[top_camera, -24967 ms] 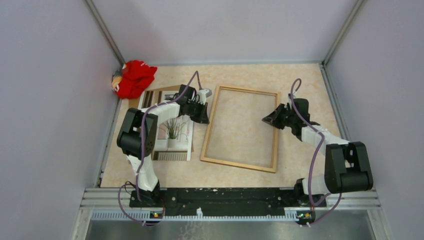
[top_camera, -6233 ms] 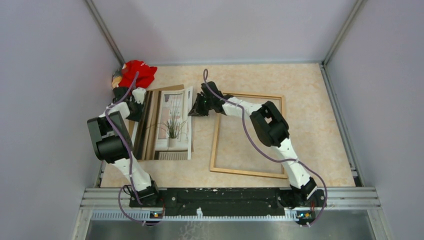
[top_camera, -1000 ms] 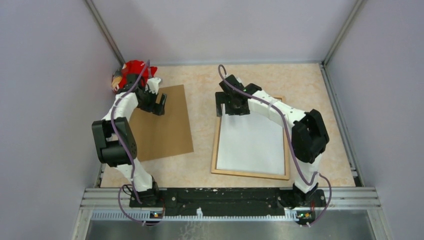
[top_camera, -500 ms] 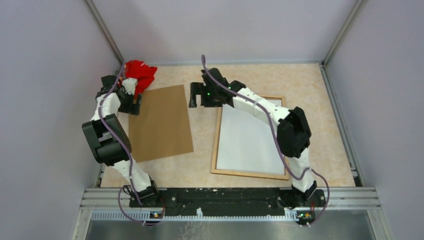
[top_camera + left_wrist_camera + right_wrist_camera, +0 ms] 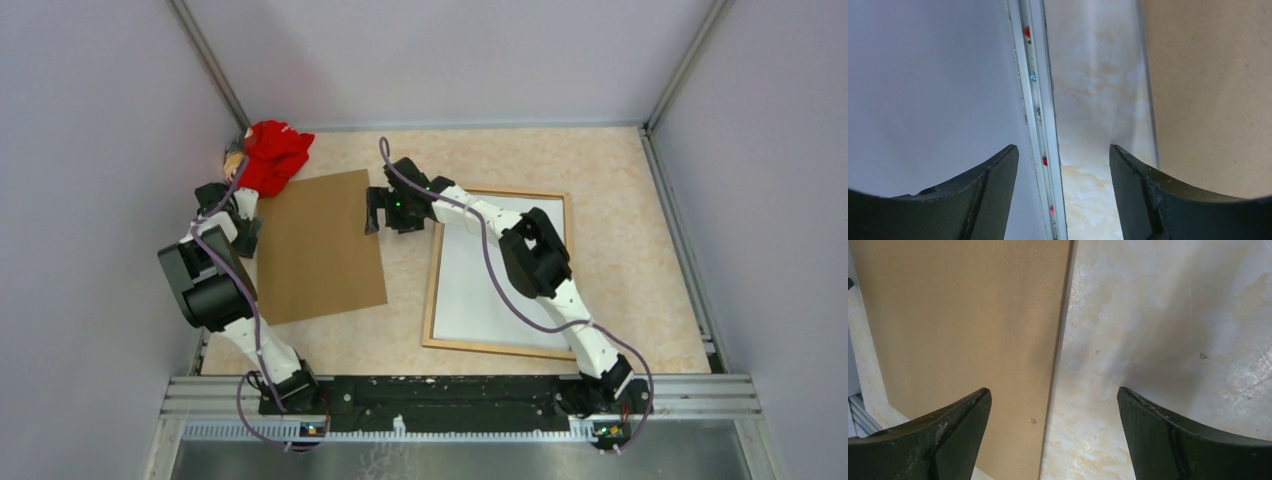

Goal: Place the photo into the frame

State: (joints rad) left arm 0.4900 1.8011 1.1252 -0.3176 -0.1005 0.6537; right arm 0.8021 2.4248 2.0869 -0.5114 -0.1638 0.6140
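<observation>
The frame point(image 5: 431, 300) lies flat right of centre, thin golden-brown moulding. The photo point(image 5: 495, 285) rests inside it with its plain white back up. My right gripper point(image 5: 372, 211) reaches left past the frame's far left corner. In the right wrist view it point(image 5: 1053, 390) is open and empty, straddling the right edge of the brown cardboard board point(image 5: 963, 315). My left gripper point(image 5: 243, 224) hangs at the board's left edge by the wall. In the left wrist view it point(image 5: 1063, 150) is open over the wall rail and a bare strip of table, holding nothing.
The brown cardboard board point(image 5: 320, 245) lies flat left of the frame. A red cloth bundle point(image 5: 272, 155) sits in the far left corner. The left wall and its metal rail point(image 5: 1035, 100) stand close beside my left gripper. Grey walls enclose the table on three sides.
My right gripper swung left from the frame's right side to the board's right edge. My left gripper slid off the board toward the left wall and its jaws opened.
</observation>
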